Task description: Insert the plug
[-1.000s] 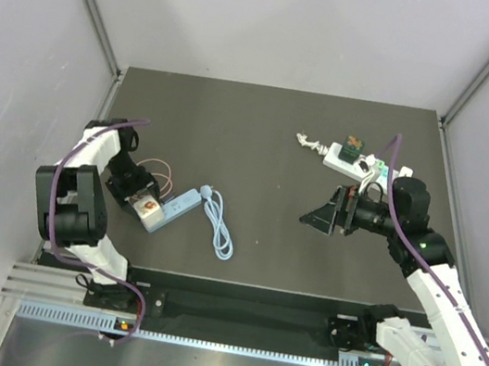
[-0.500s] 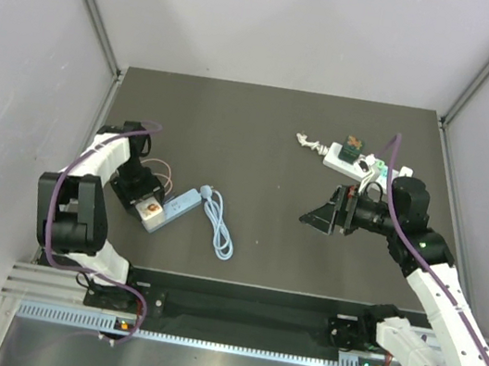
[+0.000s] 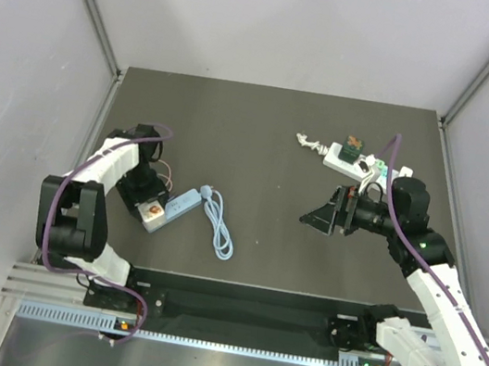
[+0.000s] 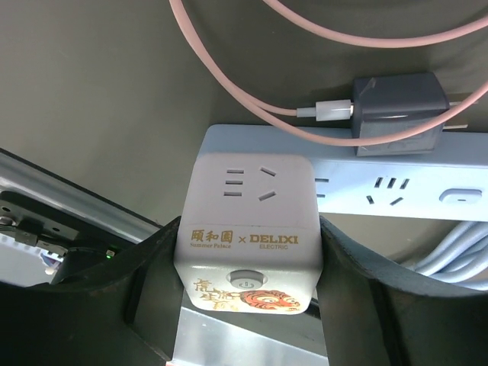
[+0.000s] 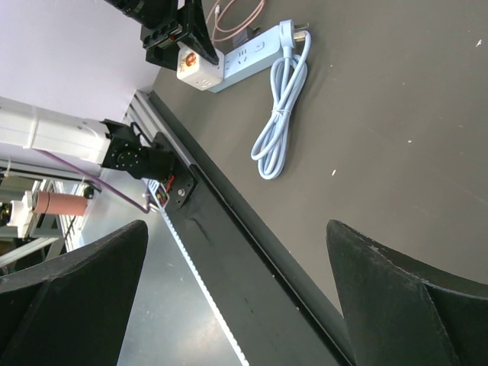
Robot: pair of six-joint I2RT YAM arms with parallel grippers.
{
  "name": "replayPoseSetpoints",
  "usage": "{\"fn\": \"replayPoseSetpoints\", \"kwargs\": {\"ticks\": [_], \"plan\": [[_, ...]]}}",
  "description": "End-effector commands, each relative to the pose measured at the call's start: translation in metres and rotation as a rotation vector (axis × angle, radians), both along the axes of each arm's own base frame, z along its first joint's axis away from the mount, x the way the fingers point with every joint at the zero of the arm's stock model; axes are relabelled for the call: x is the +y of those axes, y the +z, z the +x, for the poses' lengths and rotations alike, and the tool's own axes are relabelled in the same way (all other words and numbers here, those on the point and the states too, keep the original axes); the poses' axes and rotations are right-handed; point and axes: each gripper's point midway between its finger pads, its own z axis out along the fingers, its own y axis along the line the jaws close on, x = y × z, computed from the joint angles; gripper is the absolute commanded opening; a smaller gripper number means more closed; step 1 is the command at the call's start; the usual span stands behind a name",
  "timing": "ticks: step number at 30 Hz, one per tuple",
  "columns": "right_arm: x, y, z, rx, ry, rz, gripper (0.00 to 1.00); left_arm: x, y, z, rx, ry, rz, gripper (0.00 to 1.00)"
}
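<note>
A white cube plug (image 4: 248,229) with a power button and a tiger print sits between the fingers (image 4: 145,290) of my left gripper (image 3: 151,208), which is shut on its sides. The cube rests against the end of a pale blue power strip (image 4: 396,187); its pins are hidden. In the top view the cube (image 3: 156,213) and strip (image 3: 183,202) lie at the table's left. My right gripper (image 3: 323,217) hangs open and empty right of centre, well away. Its wrist view shows the cube (image 5: 197,67) and strip (image 5: 248,55) far off.
A dark blue charger (image 4: 396,114) on a pink cable (image 4: 229,91) lies by the strip's far edge, prongs bare. The strip's pale cord (image 3: 218,226) is coiled to its right. A white power strip (image 3: 347,161) with things plugged in lies back right. The table's black front rail (image 5: 252,252) runs below.
My left arm's elbow has swung right while its gripper stayed on the cube at the strip's end. The right arm has not moved.
</note>
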Motion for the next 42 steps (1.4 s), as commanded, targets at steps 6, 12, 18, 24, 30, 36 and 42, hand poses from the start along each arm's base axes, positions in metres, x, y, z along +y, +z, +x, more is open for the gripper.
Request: {"fn": "replayPoseSetpoints", "kwargs": {"ticks": [6, 12, 18, 24, 30, 36, 42], "plan": [[-0.003, 0.019, 0.004, -0.068, -0.012, 0.006, 1.0, 0.0, -0.044, -0.031, 0.13, -0.003, 0.047, 0.0], [-0.004, 0.019, 0.001, -0.07, -0.015, 0.002, 1.0, -0.01, -0.027, -0.009, 0.072, -0.026, -0.01, 0.0], [-0.005, 0.025, -0.003, -0.079, -0.007, 0.006, 1.0, -0.007, 0.0, -0.002, 0.037, -0.016, 0.009, 0.25], [-0.007, 0.035, -0.009, -0.094, 0.0, -0.003, 1.0, 0.007, 0.03, 0.011, -0.036, -0.042, 0.082, 0.55], [-0.009, 0.053, -0.013, -0.122, -0.004, 0.005, 1.0, 0.013, 0.041, 0.007, -0.031, -0.049, 0.114, 0.91], [-0.006, 0.055, -0.015, -0.111, 0.018, 0.013, 1.0, 0.011, 0.052, 0.009, -0.056, -0.054, 0.101, 0.98], [-0.008, 0.051, -0.015, -0.114, 0.007, 0.004, 1.0, 0.014, 0.121, 0.044, -0.302, -0.055, 0.121, 0.91]]}}
